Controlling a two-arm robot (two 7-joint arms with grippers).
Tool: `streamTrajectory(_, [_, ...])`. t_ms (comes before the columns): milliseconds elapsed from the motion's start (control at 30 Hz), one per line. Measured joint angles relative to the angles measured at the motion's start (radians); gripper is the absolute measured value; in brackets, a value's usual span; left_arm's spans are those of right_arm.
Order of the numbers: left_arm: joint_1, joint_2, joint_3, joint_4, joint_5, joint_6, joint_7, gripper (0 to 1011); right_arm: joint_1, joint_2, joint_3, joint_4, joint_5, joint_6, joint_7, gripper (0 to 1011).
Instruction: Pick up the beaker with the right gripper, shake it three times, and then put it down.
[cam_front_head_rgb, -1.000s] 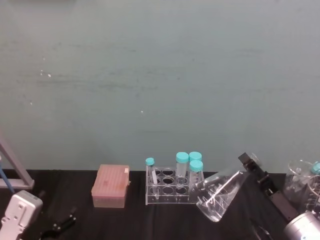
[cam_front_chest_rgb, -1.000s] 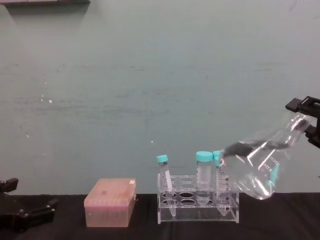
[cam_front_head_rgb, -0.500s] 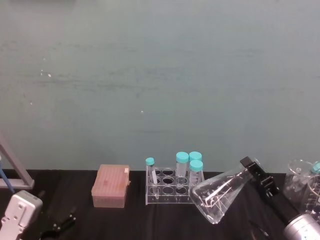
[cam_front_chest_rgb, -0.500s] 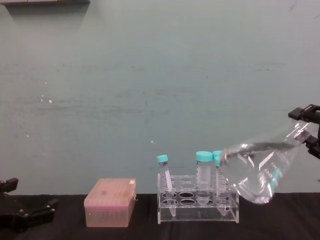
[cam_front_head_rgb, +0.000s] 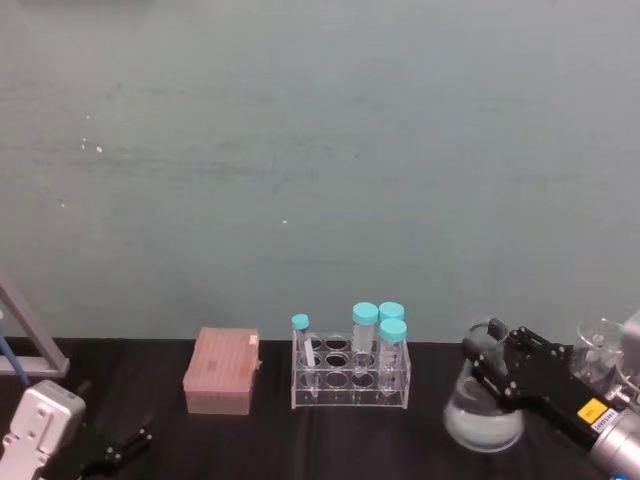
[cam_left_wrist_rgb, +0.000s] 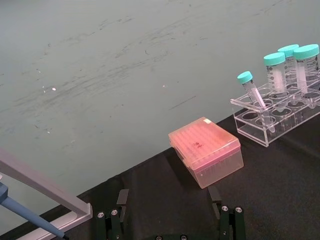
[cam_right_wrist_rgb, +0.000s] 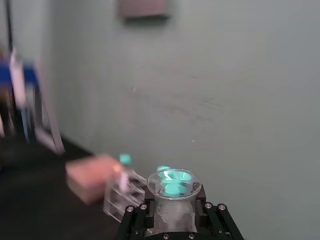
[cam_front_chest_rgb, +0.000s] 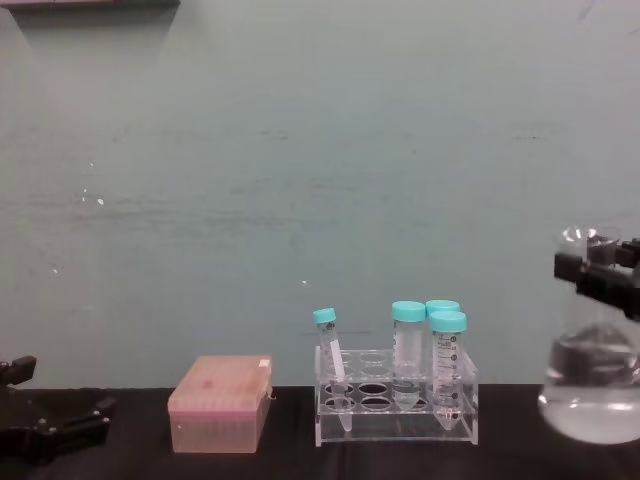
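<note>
The beaker (cam_front_head_rgb: 481, 420) stands upright to the right of the tube rack (cam_front_head_rgb: 350, 385), apart from it; whether its wide base touches the black table (cam_front_head_rgb: 300, 440) cannot be told. The right gripper (cam_front_head_rgb: 487, 352) is clenched around its narrow neck just under the rim. Well to the left of the rack, past the pink box (cam_front_head_rgb: 221, 373), the left gripper (cam_left_wrist_rgb: 170, 225) sits low with fingers spread apart.

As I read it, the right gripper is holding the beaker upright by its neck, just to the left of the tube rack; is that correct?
Not quite: the right gripper does hold the beaker upright by its neck, but to the right of the tube rack, as the chest view shows.
</note>
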Motion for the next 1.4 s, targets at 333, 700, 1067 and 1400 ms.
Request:
streamTrajectory(333, [0.000,0.000,0.000,0.000,0.000,0.000,0.000,1000,0.044,0.094,-0.076,0.013,-0.468,-0.207,-0.129,461])
streamTrajectory(700, [0.000,0.000,0.000,0.000,0.000,0.000,0.000,1000,0.041,0.067,-0.058,0.019,-0.475,-0.279,-0.129,461])
streamTrajectory(1067, [0.000,0.000,0.000,0.000,0.000,0.000,0.000,1000,-0.020,-0.044,0.026,-0.015,0.041,-0.006,0.075,461])
streamTrajectory(1400, [0.000,0.000,0.000,0.000,0.000,0.000,0.000,1000,-0.032,-0.044,0.013,-0.031,0.082,0.060,0.051,461])
